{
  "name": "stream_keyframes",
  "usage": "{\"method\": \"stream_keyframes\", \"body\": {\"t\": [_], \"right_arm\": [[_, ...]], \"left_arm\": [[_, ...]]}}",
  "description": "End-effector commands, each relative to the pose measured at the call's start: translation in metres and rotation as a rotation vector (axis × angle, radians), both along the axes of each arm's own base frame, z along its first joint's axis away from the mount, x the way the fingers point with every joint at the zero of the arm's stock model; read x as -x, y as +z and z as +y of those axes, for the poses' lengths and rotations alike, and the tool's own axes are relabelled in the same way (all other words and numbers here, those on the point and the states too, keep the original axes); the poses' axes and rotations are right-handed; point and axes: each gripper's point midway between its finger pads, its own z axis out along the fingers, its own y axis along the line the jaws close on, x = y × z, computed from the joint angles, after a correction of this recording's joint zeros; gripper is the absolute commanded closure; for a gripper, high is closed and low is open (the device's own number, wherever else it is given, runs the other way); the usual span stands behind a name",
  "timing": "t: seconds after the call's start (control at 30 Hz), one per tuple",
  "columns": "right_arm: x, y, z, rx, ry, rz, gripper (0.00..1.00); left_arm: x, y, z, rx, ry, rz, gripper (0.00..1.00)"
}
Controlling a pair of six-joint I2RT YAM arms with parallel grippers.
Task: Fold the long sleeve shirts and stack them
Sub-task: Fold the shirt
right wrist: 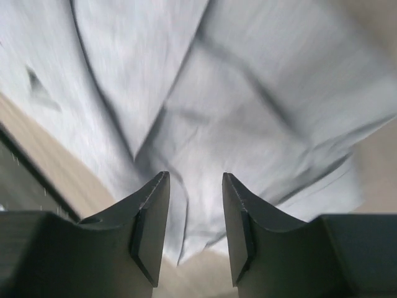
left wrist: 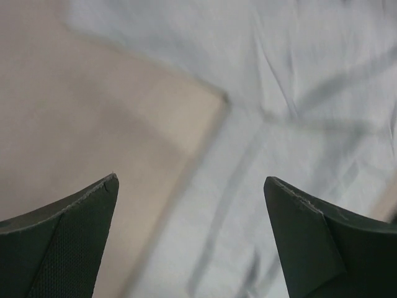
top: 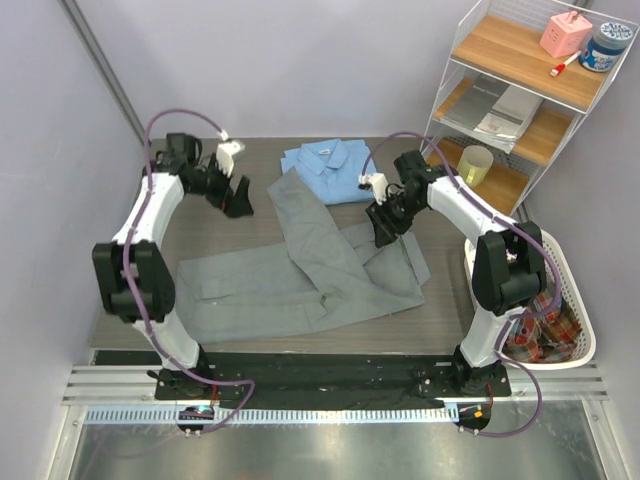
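Fingers (left wrist: 62, 242) of left hand (left wrist: 191, 179) wide apart

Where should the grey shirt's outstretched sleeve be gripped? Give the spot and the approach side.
On the grey shirt, pinch the sleeve end from above, left side: it lies flat, edge free, beside the open left gripper.

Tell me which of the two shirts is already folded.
The light blue shirt: it is a compact folded rectangle with its collar showing, farthest from the robot, while the grey shirt lies spread out and rumpled.
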Motion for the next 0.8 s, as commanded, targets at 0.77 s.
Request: {"method": "stream_keyframes", "body": {"t": [0.77], "right_arm": [[-0.228,0.047,0.218,-0.609,-0.183,-0.357,0.35]], "left_arm": [[-0.113,0.063,-0.001,0.243,0.275,-0.203,0.0]]}}
